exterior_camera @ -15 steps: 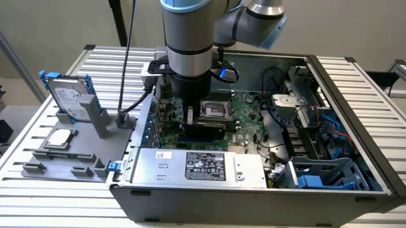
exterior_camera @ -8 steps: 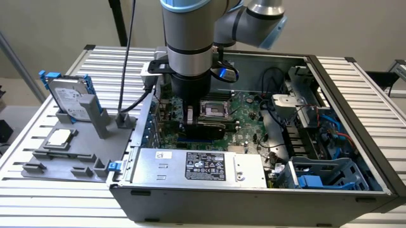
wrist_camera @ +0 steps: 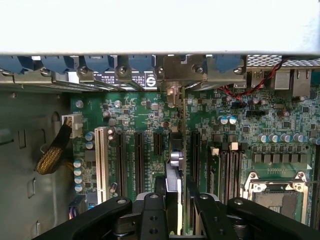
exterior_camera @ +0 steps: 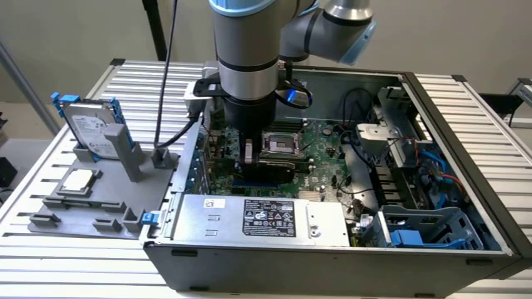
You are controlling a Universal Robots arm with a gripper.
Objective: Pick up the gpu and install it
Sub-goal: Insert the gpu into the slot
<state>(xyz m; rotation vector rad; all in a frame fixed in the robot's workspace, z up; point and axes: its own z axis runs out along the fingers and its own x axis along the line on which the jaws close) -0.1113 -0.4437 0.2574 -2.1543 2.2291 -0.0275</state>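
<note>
The gpu (wrist_camera: 178, 150) appears edge-on in the wrist view as a thin card standing upright over the motherboard's expansion slots (wrist_camera: 138, 160). Its metal bracket (wrist_camera: 172, 75) reaches the rear wall of the case. My gripper (wrist_camera: 180, 202) is shut on the card, with a black finger (wrist_camera: 154, 212) on either side. In the exterior view the gripper (exterior_camera: 249, 159) is low inside the open computer case (exterior_camera: 332, 274), just off the CPU socket (exterior_camera: 281, 144) towards that view's left. The arm hides part of the card there. Whether the card's edge sits fully in a slot cannot be told.
A grey holder (exterior_camera: 87, 212) at the exterior view's left carries the silver hard drive with blue rails (exterior_camera: 91, 131) and a small square CPU chip (exterior_camera: 76, 180). Inside the case are the power supply (exterior_camera: 258, 217), cables (exterior_camera: 365, 180) and a blue drive cage (exterior_camera: 428, 227).
</note>
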